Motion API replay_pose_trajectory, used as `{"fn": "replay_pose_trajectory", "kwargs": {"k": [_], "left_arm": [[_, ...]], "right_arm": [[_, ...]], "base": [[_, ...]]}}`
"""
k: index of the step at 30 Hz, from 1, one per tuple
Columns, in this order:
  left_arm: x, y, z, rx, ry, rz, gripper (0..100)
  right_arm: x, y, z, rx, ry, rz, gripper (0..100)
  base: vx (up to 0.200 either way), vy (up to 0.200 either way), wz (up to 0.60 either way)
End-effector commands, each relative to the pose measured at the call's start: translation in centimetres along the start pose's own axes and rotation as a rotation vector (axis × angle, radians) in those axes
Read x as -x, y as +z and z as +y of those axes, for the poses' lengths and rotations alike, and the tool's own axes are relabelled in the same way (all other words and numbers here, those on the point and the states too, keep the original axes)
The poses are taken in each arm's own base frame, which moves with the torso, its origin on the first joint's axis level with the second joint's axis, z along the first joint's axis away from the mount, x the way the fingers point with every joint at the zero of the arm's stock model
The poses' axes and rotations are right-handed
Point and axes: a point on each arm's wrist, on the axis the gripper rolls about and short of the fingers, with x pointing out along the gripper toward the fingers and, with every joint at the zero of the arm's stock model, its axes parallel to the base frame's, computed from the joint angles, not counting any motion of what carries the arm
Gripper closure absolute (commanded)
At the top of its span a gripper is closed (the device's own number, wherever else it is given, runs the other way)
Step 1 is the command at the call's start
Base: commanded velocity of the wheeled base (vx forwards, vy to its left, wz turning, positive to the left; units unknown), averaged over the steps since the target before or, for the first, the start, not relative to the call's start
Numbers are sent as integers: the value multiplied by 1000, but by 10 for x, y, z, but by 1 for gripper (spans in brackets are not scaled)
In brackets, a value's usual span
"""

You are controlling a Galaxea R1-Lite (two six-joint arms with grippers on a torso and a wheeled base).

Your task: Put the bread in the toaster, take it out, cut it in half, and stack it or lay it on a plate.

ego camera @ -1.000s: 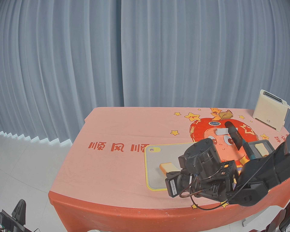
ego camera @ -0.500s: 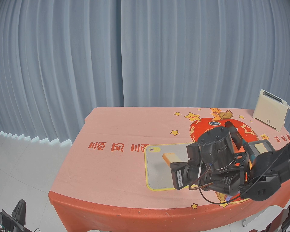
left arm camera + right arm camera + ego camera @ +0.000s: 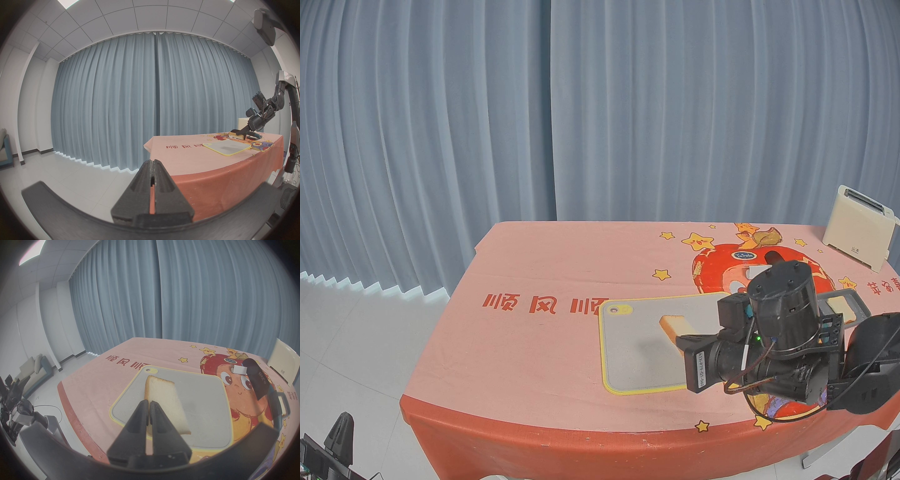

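Observation:
A slice of bread (image 3: 674, 326) hangs a little above the grey cutting board (image 3: 631, 359), and my right gripper (image 3: 148, 403) is shut on its near edge. In the right wrist view the bread (image 3: 165, 397) sticks out flat past the fingertips over the board (image 3: 206, 402). The cream toaster (image 3: 858, 228) stands at the table's far right corner. A black-bladed knife (image 3: 257, 377) lies right of the board, by a grey tray (image 3: 850, 294) that holds another piece of bread. My left gripper (image 3: 152, 162) is shut on nothing, low beside the table and well to its left.
The board lies near the table's front edge on the pink printed cloth (image 3: 550, 275). A small white tag (image 3: 239, 369) lies on the cloth by the knife. Blue curtains close off the room behind the table.
My right arm has risen a little and shifted slightly to the right, carrying the bread with it. The left arm has kept still.

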Motion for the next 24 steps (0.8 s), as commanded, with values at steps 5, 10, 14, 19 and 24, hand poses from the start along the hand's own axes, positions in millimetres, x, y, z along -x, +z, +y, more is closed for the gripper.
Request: {"fn": "replay_pose_trajectory", "kwargs": {"k": [5, 10, 14, 19, 24], "left_arm": [[0, -5, 0, 1, 0, 1, 100], [0, -5, 0, 1, 0, 1, 100], [0, -5, 0, 1, 0, 1, 100], [0, -5, 0, 1, -1, 1, 100], [0, -5, 0, 1, -1, 1, 100]], "right_arm": [[24, -1, -12, -20, 0, -36, 100], [34, -11, -23, -27, -16, -32, 100], [37, -13, -27, -34, -28, -32, 100], [62, -10, -38, -113, 19, -82, 100], [67, -15, -36, -100, 37, -81, 100]], "base": [[0, 0, 0], [0, 0, 0], [0, 0, 0], [0, 0, 0], [0, 0, 0]]}}
